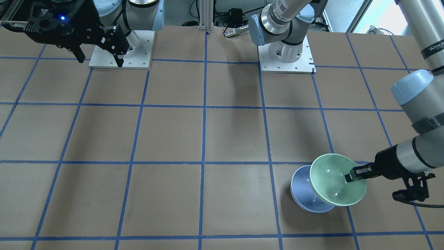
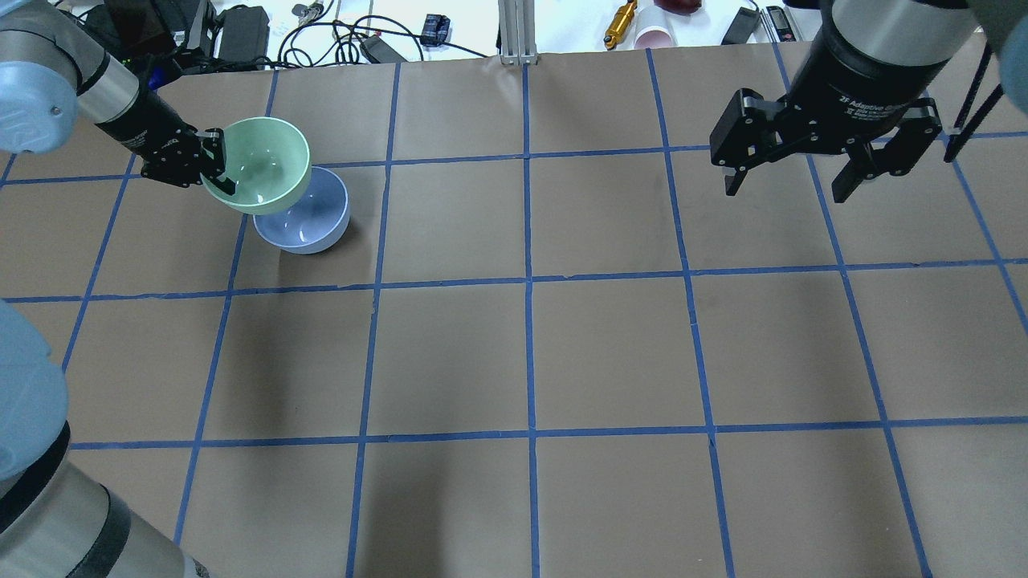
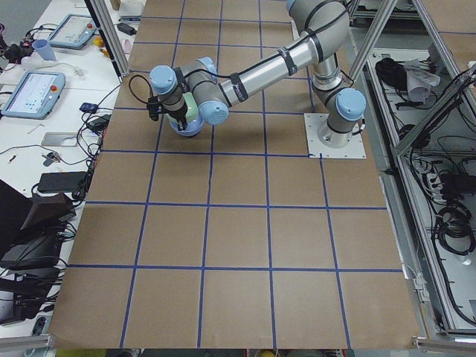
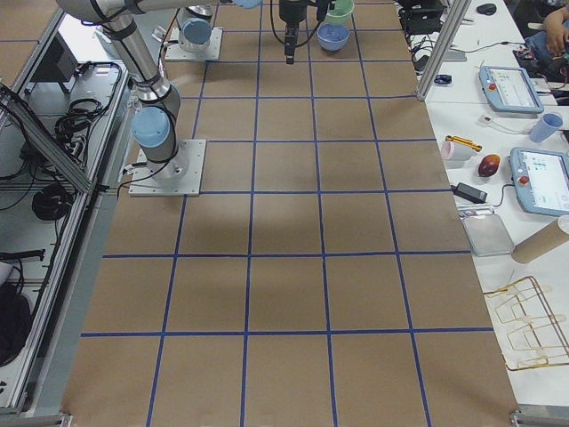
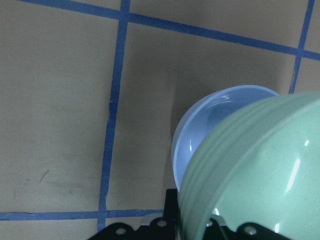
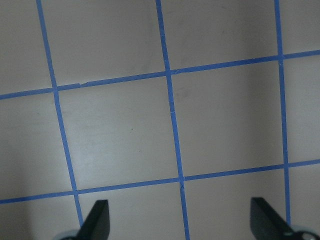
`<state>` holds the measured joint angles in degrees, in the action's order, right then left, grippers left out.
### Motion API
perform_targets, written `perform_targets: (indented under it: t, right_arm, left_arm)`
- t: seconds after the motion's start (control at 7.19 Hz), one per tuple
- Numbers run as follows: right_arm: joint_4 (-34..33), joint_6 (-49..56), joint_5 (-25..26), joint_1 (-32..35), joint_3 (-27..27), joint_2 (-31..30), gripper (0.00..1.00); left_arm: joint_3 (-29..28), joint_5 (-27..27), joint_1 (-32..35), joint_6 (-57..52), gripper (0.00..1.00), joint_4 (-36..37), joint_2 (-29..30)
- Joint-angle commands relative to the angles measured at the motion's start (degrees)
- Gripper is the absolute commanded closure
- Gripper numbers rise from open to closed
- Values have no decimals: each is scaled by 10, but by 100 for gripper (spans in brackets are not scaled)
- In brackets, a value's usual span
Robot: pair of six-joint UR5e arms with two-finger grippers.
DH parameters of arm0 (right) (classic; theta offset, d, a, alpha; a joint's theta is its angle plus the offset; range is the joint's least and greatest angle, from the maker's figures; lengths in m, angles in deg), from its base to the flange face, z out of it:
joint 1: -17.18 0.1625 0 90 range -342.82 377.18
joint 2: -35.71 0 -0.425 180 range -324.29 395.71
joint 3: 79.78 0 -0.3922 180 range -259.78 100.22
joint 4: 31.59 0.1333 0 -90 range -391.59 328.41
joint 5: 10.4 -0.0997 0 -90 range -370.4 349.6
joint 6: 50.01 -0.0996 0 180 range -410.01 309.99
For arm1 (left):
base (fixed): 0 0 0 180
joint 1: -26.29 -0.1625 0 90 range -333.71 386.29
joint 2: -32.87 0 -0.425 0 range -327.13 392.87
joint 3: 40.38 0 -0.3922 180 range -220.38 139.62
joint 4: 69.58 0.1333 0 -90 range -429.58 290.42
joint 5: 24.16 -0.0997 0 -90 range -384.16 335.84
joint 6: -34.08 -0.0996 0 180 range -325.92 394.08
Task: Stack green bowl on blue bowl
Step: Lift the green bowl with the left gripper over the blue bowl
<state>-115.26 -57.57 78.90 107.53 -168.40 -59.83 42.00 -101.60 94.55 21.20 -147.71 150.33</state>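
My left gripper (image 2: 218,164) is shut on the rim of the green bowl (image 2: 261,164) and holds it tilted in the air, partly over the blue bowl (image 2: 309,221). The blue bowl sits upright on the table at the far left. In the front view the green bowl (image 1: 336,180) overlaps the blue bowl (image 1: 305,189), with the left gripper (image 1: 352,175) on its rim. The left wrist view shows the green bowl's inside and outer wall over the blue bowl (image 5: 210,130). My right gripper (image 2: 791,172) is open and empty, high over the far right of the table.
The brown table (image 2: 530,353) carries a grid of blue tape. Cables, a pink cup (image 2: 654,36) and tools lie beyond its far edge. The arm bases (image 1: 286,57) stand on white plates at the robot's side.
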Motion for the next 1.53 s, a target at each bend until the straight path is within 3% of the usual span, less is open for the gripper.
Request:
perform_targets:
  t: [0.0,1.39]
  right_arm:
    - [0,0,0,0,-1,0,0]
    - [0,0,0,0,0,0,0]
  left_arm:
    - [4,0,3,9,100,2,8]
    - [16,16,3,18,100,6,14]
